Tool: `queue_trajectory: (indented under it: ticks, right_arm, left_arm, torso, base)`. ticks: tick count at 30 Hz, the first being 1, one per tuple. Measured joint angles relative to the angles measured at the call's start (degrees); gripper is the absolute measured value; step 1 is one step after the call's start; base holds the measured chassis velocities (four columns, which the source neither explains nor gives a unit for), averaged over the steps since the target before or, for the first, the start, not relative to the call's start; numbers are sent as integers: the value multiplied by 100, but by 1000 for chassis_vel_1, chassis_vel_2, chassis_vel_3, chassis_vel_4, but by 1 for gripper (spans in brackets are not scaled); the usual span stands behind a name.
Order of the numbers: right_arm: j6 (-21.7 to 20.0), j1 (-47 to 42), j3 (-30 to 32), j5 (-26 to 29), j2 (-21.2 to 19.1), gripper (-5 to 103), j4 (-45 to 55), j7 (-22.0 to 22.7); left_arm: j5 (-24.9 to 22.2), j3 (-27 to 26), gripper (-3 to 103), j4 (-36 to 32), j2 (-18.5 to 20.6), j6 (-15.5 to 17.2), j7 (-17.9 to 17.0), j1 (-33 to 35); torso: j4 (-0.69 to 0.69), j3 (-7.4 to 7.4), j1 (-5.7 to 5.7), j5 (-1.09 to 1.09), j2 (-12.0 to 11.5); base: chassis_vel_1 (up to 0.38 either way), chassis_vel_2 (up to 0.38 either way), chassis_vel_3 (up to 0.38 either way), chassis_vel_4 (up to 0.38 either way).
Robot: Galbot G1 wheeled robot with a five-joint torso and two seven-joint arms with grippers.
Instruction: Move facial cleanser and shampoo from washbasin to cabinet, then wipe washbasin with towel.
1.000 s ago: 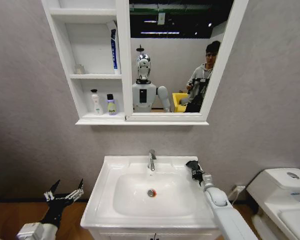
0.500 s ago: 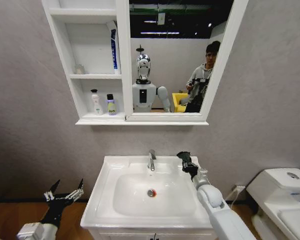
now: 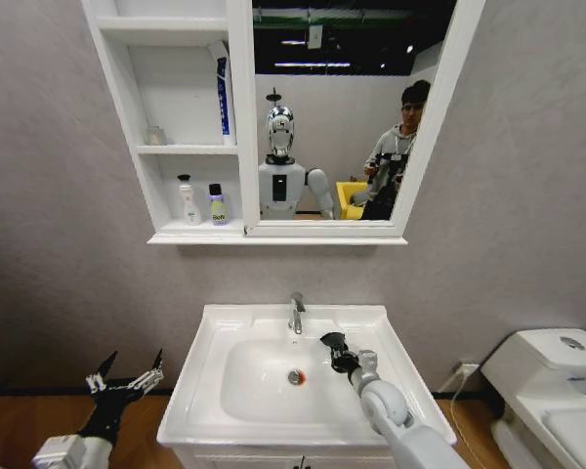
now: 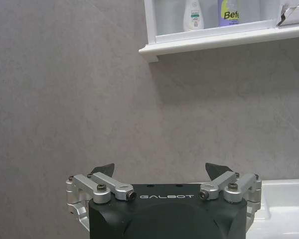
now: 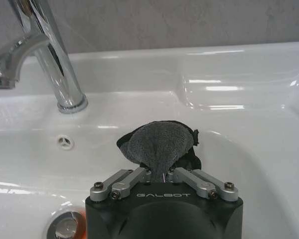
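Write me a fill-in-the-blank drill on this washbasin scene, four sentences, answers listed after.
1. The right gripper is shut on the ____.
2. The towel is held over the bowl of the ____, near the chrome tap.
3. The left gripper hangs beside the washbasin with its fingers ____.
4. Two bottles stand on the ____ shelf of the cabinet.

Missing words: towel; washbasin; open; lowest

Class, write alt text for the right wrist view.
The right gripper holds a dark grey folded towel inside the oval bowl of the white ceramic washbasin. The chrome tap stands behind; the red-ringed drain lies below.
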Motion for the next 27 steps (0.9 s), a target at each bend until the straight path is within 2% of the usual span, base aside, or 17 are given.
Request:
queue_trajectory:
  ticks: [10,18,27]
  right_arm:
    - [-16,-102,-88,243,-109,8,-186,88]
    - [-239,95,-177,1151,70,8,-406,478]
    - [-342,302,-368,1277,-87,8,-535,607]
  left_arm:
    - [0,0,100,0,0,0,0,0]
    - [0,0,100,0,0,0,0,0]
    - [0,0,100,0,0,0,0,0]
  torso:
    - [0,0,0,0,0]
    - [1,0,0,0,0]
    - [-1,0,0,0,0]
  base:
    - [0,0,0,0]
    - [0,0,0,0]
    - [0,0,0,0]
